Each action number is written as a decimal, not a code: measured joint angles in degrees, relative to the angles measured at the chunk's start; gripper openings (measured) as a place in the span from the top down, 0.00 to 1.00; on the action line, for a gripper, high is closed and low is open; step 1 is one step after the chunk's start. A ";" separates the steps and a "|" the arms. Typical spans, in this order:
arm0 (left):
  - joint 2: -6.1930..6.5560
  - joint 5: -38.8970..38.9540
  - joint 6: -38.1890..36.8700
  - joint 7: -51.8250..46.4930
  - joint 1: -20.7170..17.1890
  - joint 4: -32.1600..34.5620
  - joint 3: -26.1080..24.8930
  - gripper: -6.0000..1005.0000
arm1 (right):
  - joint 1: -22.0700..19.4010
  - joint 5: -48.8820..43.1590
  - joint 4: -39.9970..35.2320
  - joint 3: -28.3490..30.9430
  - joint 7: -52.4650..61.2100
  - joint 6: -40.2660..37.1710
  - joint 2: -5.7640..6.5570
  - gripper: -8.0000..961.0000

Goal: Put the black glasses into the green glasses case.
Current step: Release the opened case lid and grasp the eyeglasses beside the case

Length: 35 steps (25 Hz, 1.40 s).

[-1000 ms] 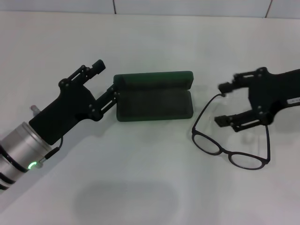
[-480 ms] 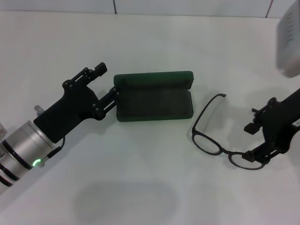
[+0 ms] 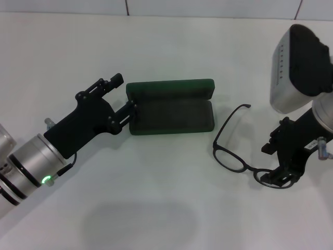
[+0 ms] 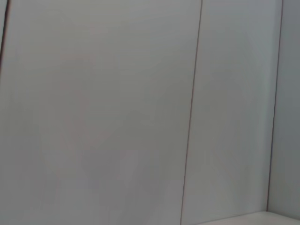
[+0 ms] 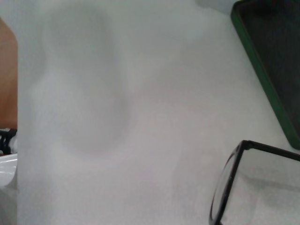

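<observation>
The green glasses case (image 3: 171, 107) lies open in the middle of the white table, lid toward the back, dark lining showing. The black glasses (image 3: 231, 156) lie unfolded on the table to its right, temple arms pointing away from me. My right gripper (image 3: 278, 164) points down over the outer lens, fingers apart on either side of the frame. My left gripper (image 3: 125, 94) is open at the case's left end, its lower finger in the air above the case's edge. The right wrist view shows one lens (image 5: 253, 183) and a corner of the case (image 5: 276, 61). The left wrist view shows only the wall.
The white table (image 3: 166, 208) stretches in front of the case and glasses. A tiled wall edge (image 3: 208, 8) runs along the back. My right arm's grey wrist housing (image 3: 299, 67) hangs above the table's right side.
My right arm has swung from above the temple arms toward me and turned down over the outer lens. My left gripper has edged closer to the case's left end.
</observation>
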<state>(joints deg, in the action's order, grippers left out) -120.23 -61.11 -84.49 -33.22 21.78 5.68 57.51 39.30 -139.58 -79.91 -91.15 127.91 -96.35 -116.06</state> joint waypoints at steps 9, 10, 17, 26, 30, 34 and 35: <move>0.11 0.23 -1.36 0.02 -1.02 0.48 -0.27 0.35 | 0.49 0.34 -0.29 -1.61 0.10 0.67 -0.12 0.35; 0.13 0.26 -1.44 0.09 -1.22 0.52 -0.28 0.35 | 0.66 0.34 -0.20 -1.54 0.10 0.72 -0.12 0.35; 0.29 0.30 -2.06 2.82 -2.99 0.73 -0.30 0.35 | 0.70 0.89 0.32 -0.06 0.49 4.81 -0.12 0.37; -0.08 0.46 -1.95 5.88 -2.24 0.25 -0.29 0.35 | 1.17 4.78 4.45 1.64 0.68 6.83 -0.12 0.40; -0.10 1.22 -1.67 5.90 -1.99 0.33 -0.36 0.35 | 1.60 4.90 5.11 1.33 0.75 7.25 -0.12 0.41; 0.03 2.10 -1.43 5.86 -1.62 0.28 -0.38 0.35 | 2.07 4.92 6.10 0.60 0.76 7.96 -0.12 0.42; 0.04 2.11 -1.39 5.80 -1.60 0.30 -0.38 0.35 | 2.24 4.93 6.46 0.24 0.76 8.10 -0.12 0.42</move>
<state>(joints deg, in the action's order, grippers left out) -120.18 -59.00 -85.87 -27.42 20.18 5.98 57.13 41.55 -134.66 -73.45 -90.91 128.67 -88.25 -116.19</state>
